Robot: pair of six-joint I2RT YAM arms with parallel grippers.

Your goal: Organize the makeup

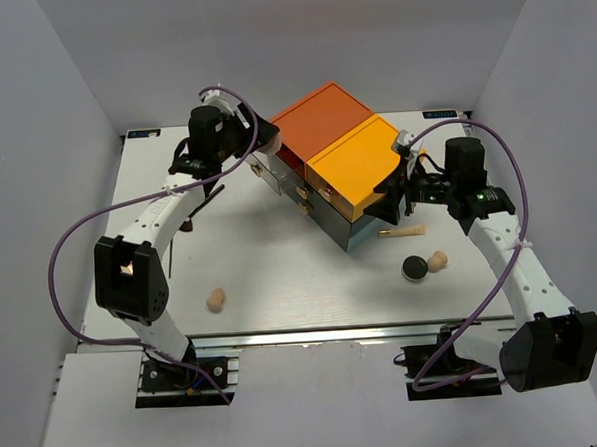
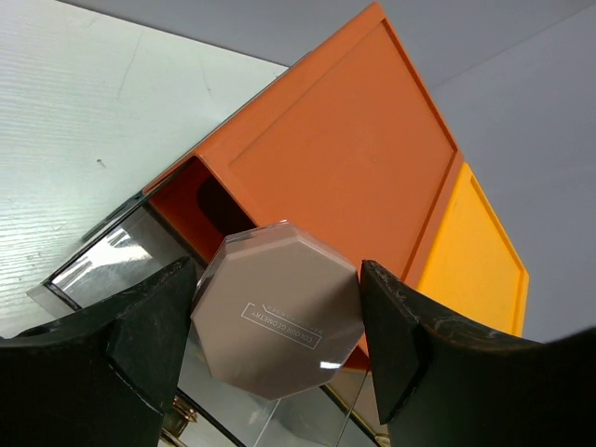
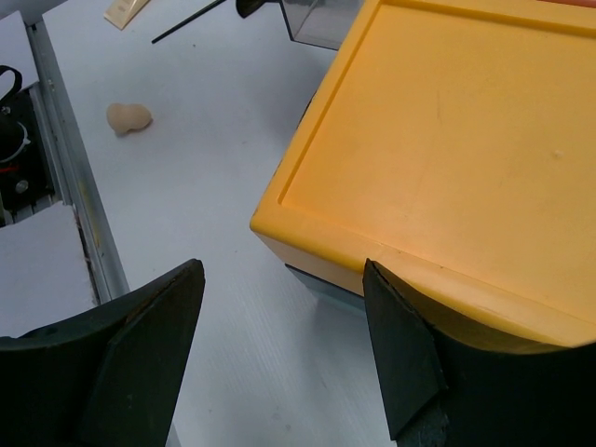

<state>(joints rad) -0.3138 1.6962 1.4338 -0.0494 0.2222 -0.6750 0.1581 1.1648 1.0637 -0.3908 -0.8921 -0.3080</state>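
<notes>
Makeup lies scattered on the table (image 1: 282, 284). Nearest is 1 beige sponge (image 1: 215, 300) on the left. On the right, a round black compact (image 1: 414, 267) sits just beside a 2nd sponge (image 1: 438, 260), with a gold-tipped tube (image 1: 402, 232) just beyond. Farther left lies a thin black brush (image 1: 205, 203). The right gripper (image 3: 282, 307) hangs spread over a corner of the drawer box (image 1: 317, 197), at its yellow lid (image 3: 447, 140). Farthest, the left gripper (image 2: 275, 270) pinches an octagonal taupe compact (image 2: 279, 326) before the orange lid (image 2: 345, 158).

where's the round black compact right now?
Top view: the round black compact lies on the right side of the table, next to a beige sponge, just nearer the front edge than the gold-tipped tube.
</notes>
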